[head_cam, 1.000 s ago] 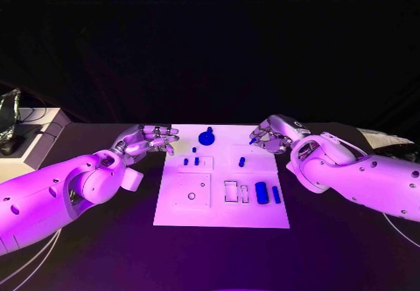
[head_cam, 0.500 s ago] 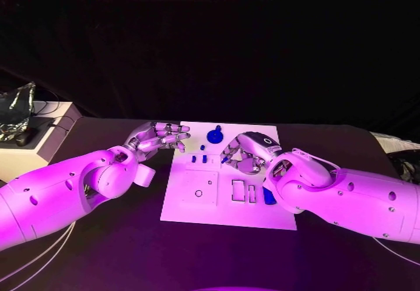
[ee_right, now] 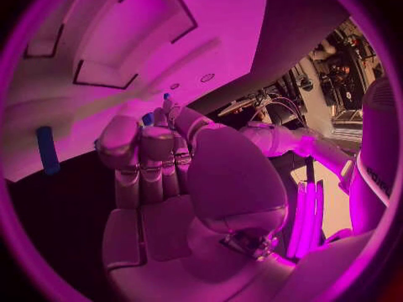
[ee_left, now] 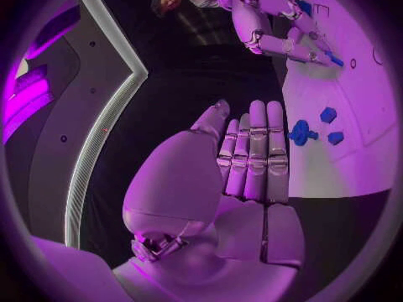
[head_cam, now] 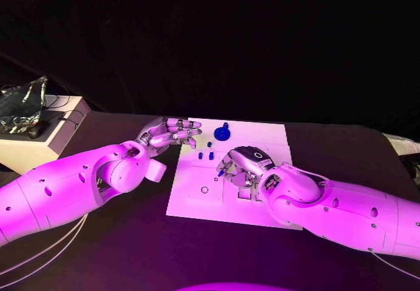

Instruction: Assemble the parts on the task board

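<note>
Both hands are over the task board.
The right hand pinches a small blue part; the left hand, fingers together, holds nothing.

text: none legible | labels, brands, numbers, signs: none readable on any surface | flat white rectangular task board: marked with black outlines of circles and rectangles where it shows beside the silver many-fingered right hand | white arm shells: unmarked apart from small dark dots
</note>
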